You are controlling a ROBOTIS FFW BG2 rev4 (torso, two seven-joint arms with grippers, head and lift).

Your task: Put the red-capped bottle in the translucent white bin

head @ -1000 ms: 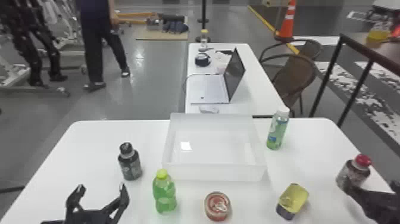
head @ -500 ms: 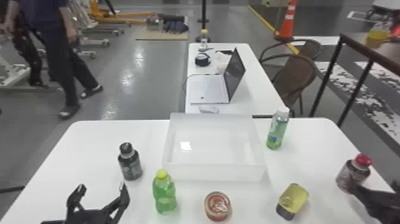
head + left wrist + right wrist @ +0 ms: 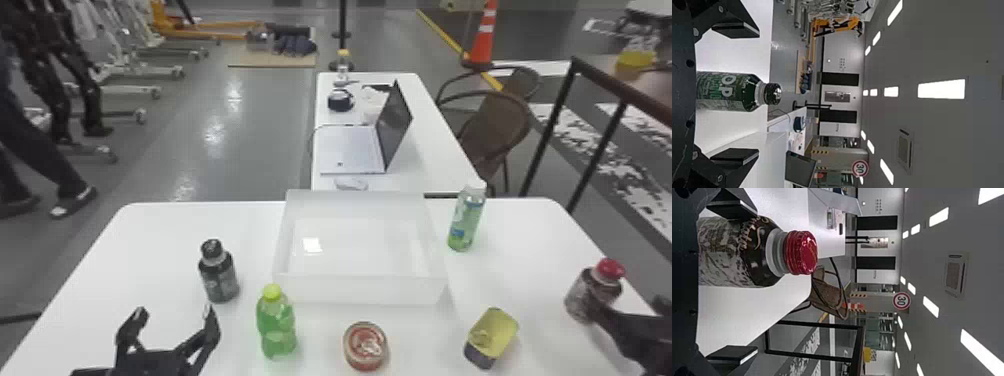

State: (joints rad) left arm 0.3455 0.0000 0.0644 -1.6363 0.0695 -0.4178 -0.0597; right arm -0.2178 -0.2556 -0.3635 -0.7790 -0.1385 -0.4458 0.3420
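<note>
Jaws parted, the left gripper [image 3: 174,311] hangs over the near left of the white table [image 3: 150,240]. The right gripper [image 3: 627,306], at the near right, is open too, its fingers on either side of the red-capped bottle [image 3: 734,252], which stands upright on the table, closer to one finger; whether they touch, I cannot tell. Between the grippers lie a round tin [image 3: 365,346], a yellow-topped tin [image 3: 492,334] and a green bottle [image 3: 276,325], with a dark bottle [image 3: 219,275] slightly farther. Beyond sits the translucent white bin [image 3: 360,289], a pale-capped bottle [image 3: 466,220] beside it. Farther off, a laptop [image 3: 350,150] rests on another table [image 3: 435,150].
</note>
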